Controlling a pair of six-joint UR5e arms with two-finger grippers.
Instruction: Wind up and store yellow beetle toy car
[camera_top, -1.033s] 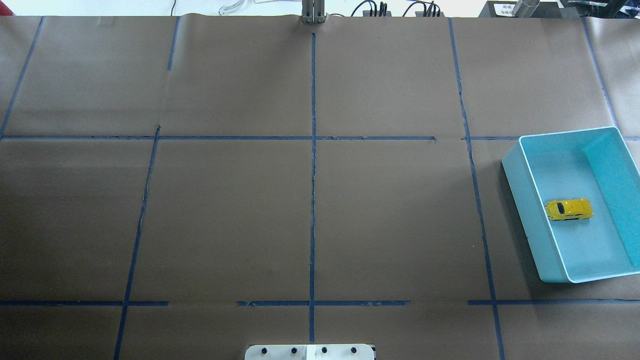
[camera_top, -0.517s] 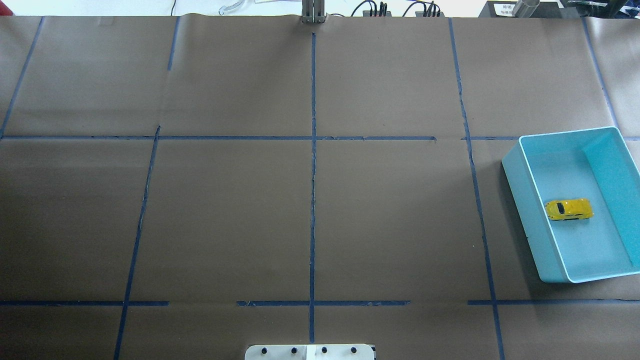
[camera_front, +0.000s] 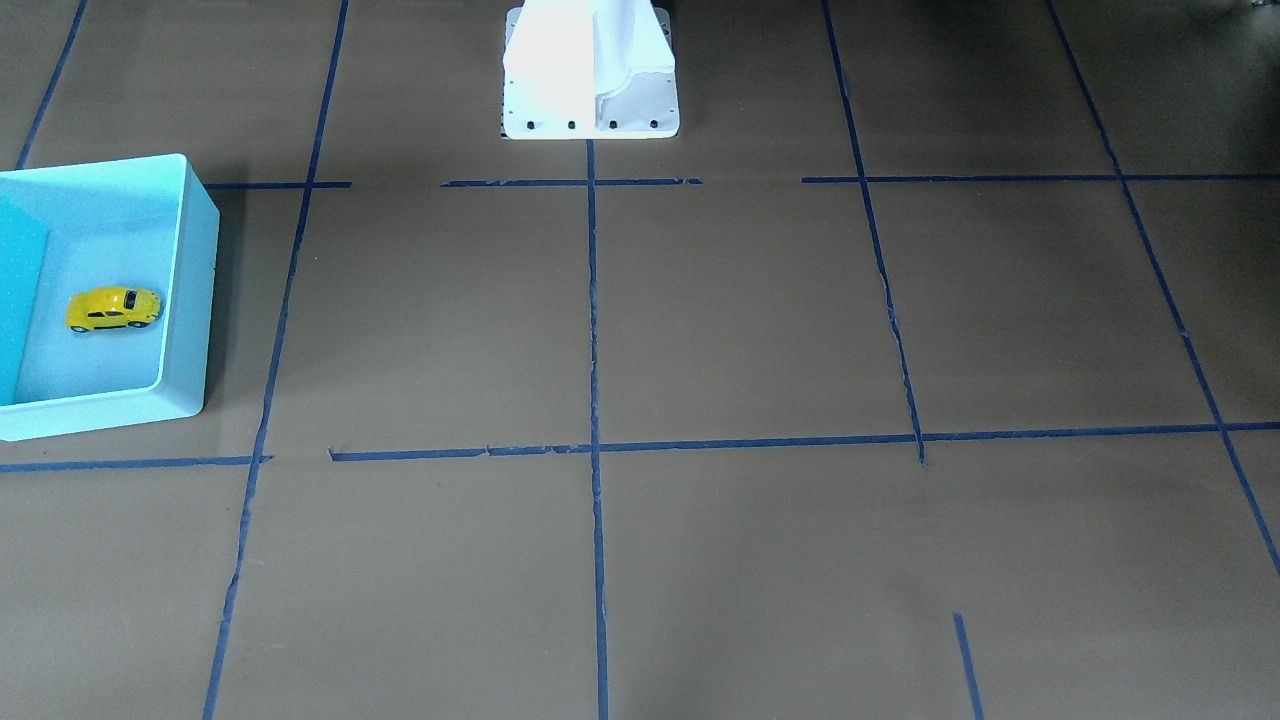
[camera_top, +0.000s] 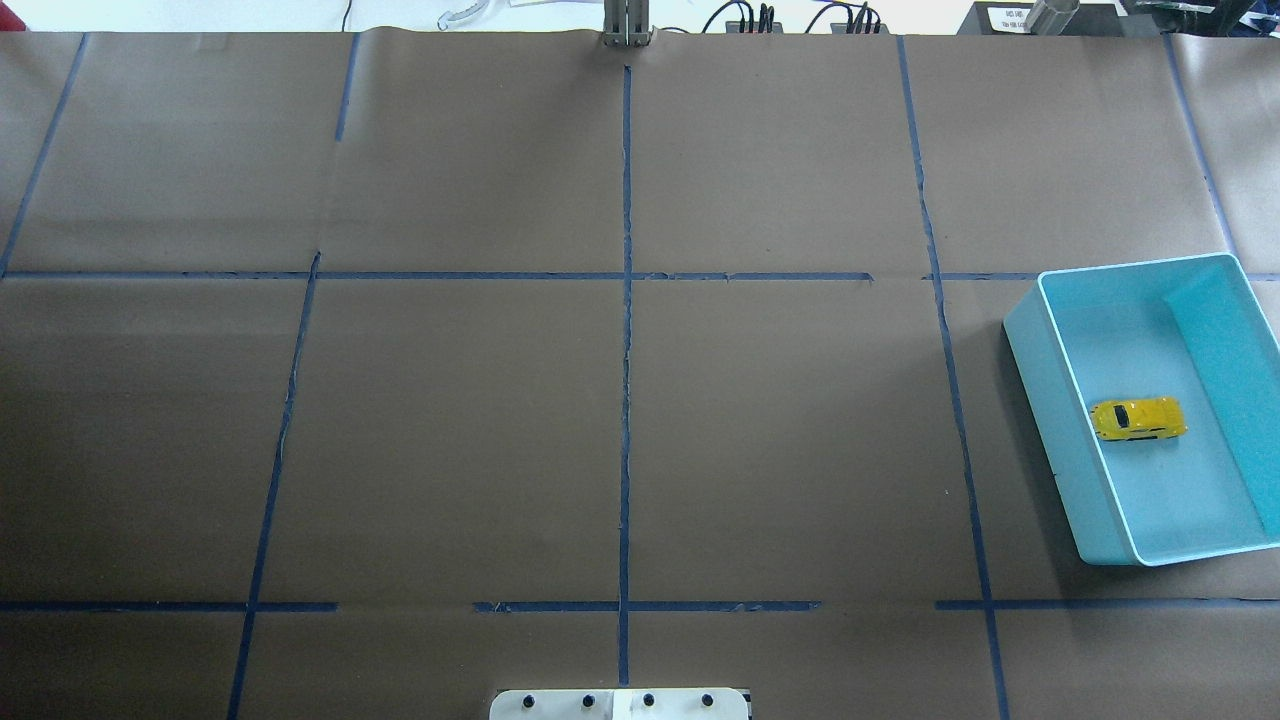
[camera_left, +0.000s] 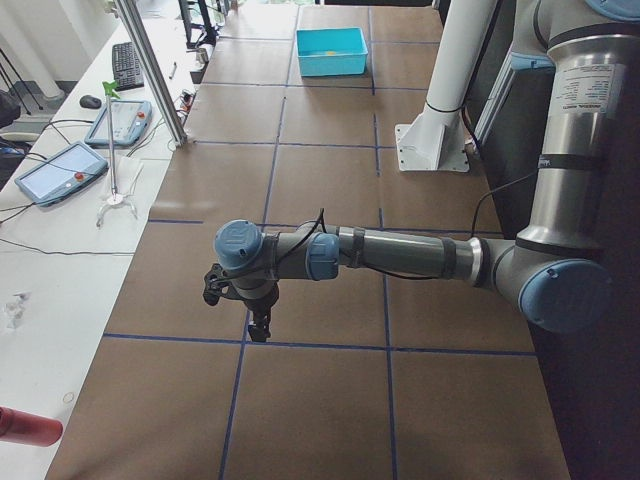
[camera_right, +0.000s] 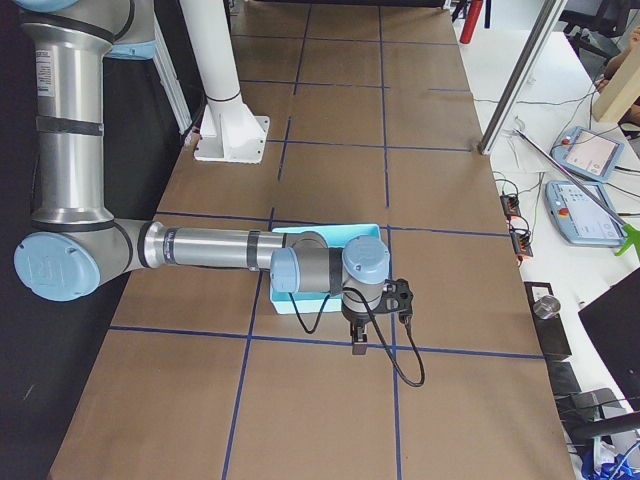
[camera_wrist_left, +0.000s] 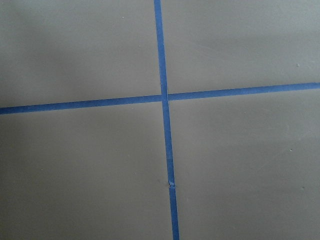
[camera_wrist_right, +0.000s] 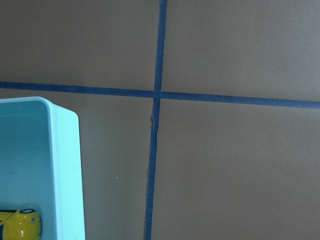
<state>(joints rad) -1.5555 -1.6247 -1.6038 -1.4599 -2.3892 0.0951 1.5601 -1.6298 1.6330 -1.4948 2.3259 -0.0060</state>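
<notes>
The yellow beetle toy car (camera_top: 1138, 418) rests on its wheels on the floor of the light blue bin (camera_top: 1060, 400) at the table's right side. Car (camera_front: 112, 308) and bin (camera_front: 190, 290) also show in the front-facing view. In the right wrist view the car's end (camera_wrist_right: 20, 224) peeks in at the bottom left, inside the bin wall (camera_wrist_right: 67, 165). My right gripper (camera_right: 357, 340) hangs just outside the bin (camera_right: 330, 233), holding nothing I can see. My left gripper (camera_left: 258, 325) hangs over bare table far from the bin (camera_left: 332, 50). I cannot tell whether either is open.
Brown paper with blue tape lines (camera_top: 626, 300) covers the table. The white robot base (camera_front: 590, 70) stands at the near middle edge. Tablets and cables (camera_left: 60, 170) lie on a side bench beyond the table's far edge.
</notes>
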